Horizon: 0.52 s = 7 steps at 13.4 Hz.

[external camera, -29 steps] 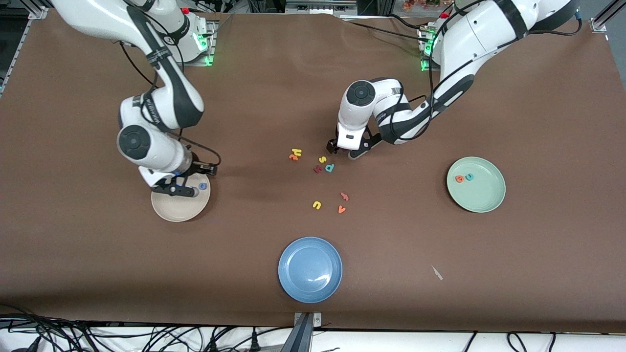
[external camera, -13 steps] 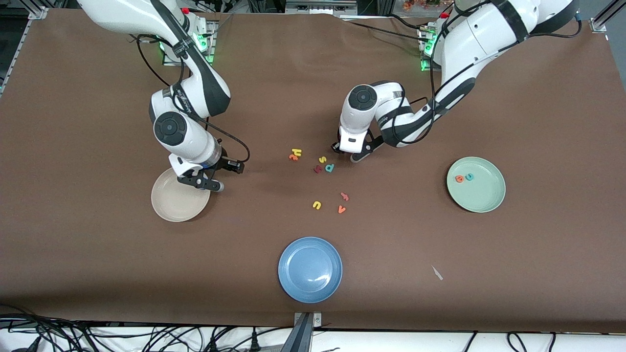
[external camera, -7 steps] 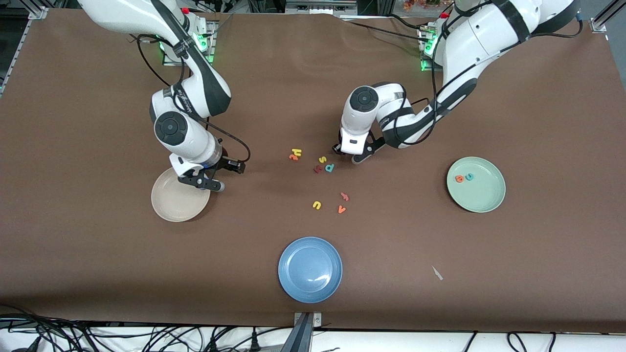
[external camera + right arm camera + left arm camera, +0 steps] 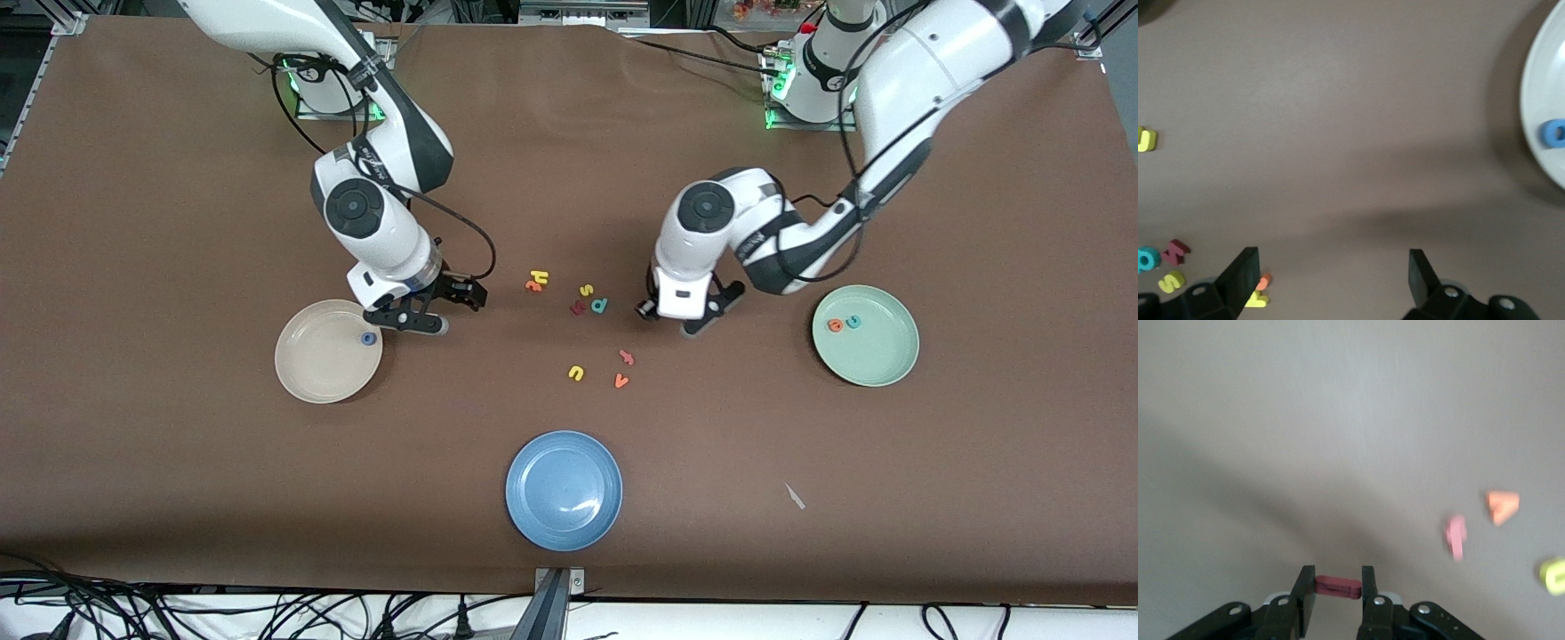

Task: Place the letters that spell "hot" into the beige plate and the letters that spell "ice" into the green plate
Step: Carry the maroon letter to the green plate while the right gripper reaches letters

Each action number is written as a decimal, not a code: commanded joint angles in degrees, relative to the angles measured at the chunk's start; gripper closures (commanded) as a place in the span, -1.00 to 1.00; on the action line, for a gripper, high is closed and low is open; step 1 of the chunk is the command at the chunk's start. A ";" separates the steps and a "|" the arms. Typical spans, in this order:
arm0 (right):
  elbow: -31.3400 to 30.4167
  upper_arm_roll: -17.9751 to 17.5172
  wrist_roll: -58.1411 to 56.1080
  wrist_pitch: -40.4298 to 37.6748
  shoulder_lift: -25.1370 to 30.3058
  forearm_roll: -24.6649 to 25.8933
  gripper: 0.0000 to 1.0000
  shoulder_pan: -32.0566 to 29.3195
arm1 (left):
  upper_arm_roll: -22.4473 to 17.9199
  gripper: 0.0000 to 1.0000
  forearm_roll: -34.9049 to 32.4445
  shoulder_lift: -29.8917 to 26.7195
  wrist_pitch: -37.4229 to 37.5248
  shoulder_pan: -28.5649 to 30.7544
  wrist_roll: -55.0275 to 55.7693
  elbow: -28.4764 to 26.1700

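Note:
The beige plate [image 4: 302, 382] holds the blue o [image 4: 365, 339], which also shows in the right wrist view [image 4: 1555, 133]. My right gripper [image 4: 436, 313] [image 4: 1331, 267] hangs open and empty over the table between that plate and the loose letters. The yellow h [image 4: 539, 277] lies with an orange letter [image 4: 533, 287] against it. My left gripper [image 4: 672, 318] [image 4: 1338, 587] is shut on the dark maroon i [image 4: 1338, 587], over the table between the letters and the green plate [image 4: 876, 369]. In that plate lie the orange e [image 4: 835, 325] and teal c [image 4: 853, 322].
A yellow s [image 4: 586, 290], a teal p [image 4: 600, 305] and a dark red letter [image 4: 578, 308] cluster mid-table. Nearer the front camera lie a yellow u [image 4: 576, 373], a pink letter [image 4: 626, 357] and an orange v [image 4: 621, 380], then a blue plate [image 4: 564, 490].
My right gripper has moved off the beige plate toward the loose letters and opened wider, uncovering the blue o. My left gripper has carried the i from the cluster toward the green plate.

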State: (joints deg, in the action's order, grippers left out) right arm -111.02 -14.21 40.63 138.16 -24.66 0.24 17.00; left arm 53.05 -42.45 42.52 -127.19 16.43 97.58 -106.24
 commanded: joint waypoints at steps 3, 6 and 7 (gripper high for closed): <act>0.54 0.23 10.15 4.83 -2.93 -0.15 -0.98 5.05 | 2.32 0.82 -0.52 -1.20 7.20 12.89 -15.80 1.74; 0.54 0.41 19.10 9.57 -6.00 -0.15 -0.97 8.39 | 2.32 0.82 -0.53 -1.21 13.69 20.28 -29.94 3.14; 0.54 0.41 22.10 11.76 -7.41 -0.15 -0.98 9.79 | 2.32 0.82 -0.61 -1.21 15.89 22.91 -35.03 3.23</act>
State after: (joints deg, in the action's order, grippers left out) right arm -111.01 -14.20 57.62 146.28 -29.44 0.24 24.66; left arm 54.14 -42.45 41.89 -115.47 35.42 70.58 -103.28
